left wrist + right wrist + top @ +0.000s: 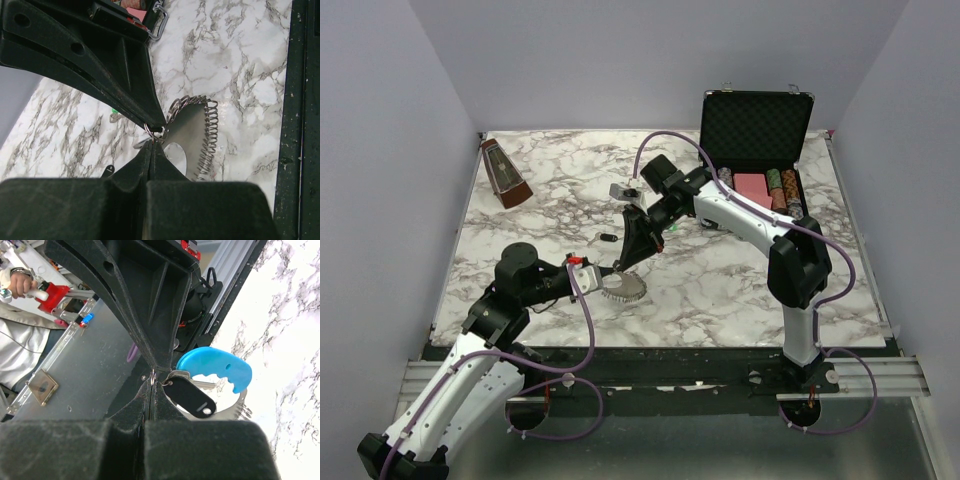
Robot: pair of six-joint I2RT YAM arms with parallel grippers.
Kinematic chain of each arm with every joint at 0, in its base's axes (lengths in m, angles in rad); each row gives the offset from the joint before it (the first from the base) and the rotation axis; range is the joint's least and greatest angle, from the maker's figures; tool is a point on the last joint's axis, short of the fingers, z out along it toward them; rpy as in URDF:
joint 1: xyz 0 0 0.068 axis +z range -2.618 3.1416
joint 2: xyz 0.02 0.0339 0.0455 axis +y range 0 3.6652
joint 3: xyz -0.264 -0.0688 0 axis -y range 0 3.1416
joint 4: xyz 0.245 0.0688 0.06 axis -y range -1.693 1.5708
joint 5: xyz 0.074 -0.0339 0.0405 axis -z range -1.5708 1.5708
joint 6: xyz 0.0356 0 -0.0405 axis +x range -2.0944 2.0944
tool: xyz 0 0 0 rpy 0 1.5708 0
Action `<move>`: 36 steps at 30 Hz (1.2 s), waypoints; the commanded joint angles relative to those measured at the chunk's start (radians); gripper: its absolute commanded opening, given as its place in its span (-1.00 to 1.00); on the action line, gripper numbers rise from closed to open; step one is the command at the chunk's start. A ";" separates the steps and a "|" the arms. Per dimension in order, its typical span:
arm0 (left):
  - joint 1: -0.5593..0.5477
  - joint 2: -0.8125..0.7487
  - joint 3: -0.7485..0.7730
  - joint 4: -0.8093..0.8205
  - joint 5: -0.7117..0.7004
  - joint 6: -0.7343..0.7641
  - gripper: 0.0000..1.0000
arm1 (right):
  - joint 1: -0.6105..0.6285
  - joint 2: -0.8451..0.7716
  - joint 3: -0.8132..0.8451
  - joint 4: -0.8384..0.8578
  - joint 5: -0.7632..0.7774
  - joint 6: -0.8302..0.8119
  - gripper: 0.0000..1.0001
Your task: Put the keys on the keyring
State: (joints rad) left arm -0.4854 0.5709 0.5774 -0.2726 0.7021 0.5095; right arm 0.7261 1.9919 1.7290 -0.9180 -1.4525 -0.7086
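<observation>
At the near middle of the table [740, 290], both arms meet tip to tip over the keyring [623, 288], which hangs in the air at their tips, well above the marble. Left gripper: fingers fully together, tips at a small ring [149, 130] beside the keyring's coiled wire. I cannot tell whether it pinches that ring or only touches it. Right gripper [151, 381]: fingers fully together, the same small ring poking out of its tips. A black key [190, 396] hangs from it, right by the keyring's blue grip [215, 367]; I cannot tell if it is already linked to the loop. Judgement: the right arm presents the key by its ring while the left steadies the joint, so the ring can be worked onto the loop. A second black key [606, 238] and a green key [660, 243] lie apart on the marble, not yet threaded. Risk: the thin ring slips from such narrow tips.
</observation>
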 commanded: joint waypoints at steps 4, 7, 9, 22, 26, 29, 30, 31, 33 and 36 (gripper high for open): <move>0.005 0.004 0.048 -0.053 0.063 0.053 -1.00 | -0.007 0.022 0.029 0.017 -0.049 0.052 -0.99; -0.001 0.001 0.067 -0.091 0.053 0.098 -1.00 | -0.019 0.019 -0.003 0.112 -0.069 0.157 -0.99; -0.019 -0.006 0.073 -0.102 0.033 0.132 -1.00 | -0.024 0.015 -0.029 0.183 -0.086 0.236 -0.99; -0.176 0.041 0.110 -0.211 -0.142 0.273 -1.00 | -0.054 0.012 -0.080 0.349 -0.101 0.442 -0.99; -0.222 0.064 0.116 -0.227 -0.205 0.293 -1.00 | -0.059 0.008 -0.094 0.376 -0.089 0.474 -0.99; -0.252 0.087 0.127 -0.240 -0.256 0.308 -1.00 | -0.056 0.007 -0.105 0.409 -0.078 0.504 -0.99; -0.254 0.092 0.130 -0.247 -0.262 0.314 -1.00 | -0.059 0.005 -0.108 0.415 -0.077 0.509 -0.99; -0.257 0.093 0.131 -0.249 -0.266 0.311 -1.00 | -0.057 0.004 -0.109 0.421 -0.078 0.517 -0.99; -0.255 0.083 0.125 -0.240 -0.274 0.302 -1.00 | -0.057 -0.001 -0.112 0.430 -0.077 0.521 -0.99; -0.255 0.043 0.092 -0.192 -0.280 0.270 -1.00 | -0.059 -0.002 -0.112 0.430 -0.077 0.518 -0.99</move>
State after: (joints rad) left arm -0.7368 0.6594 0.6823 -0.5018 0.4595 0.7933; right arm 0.6659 1.9999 1.6234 -0.5262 -1.4818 -0.2173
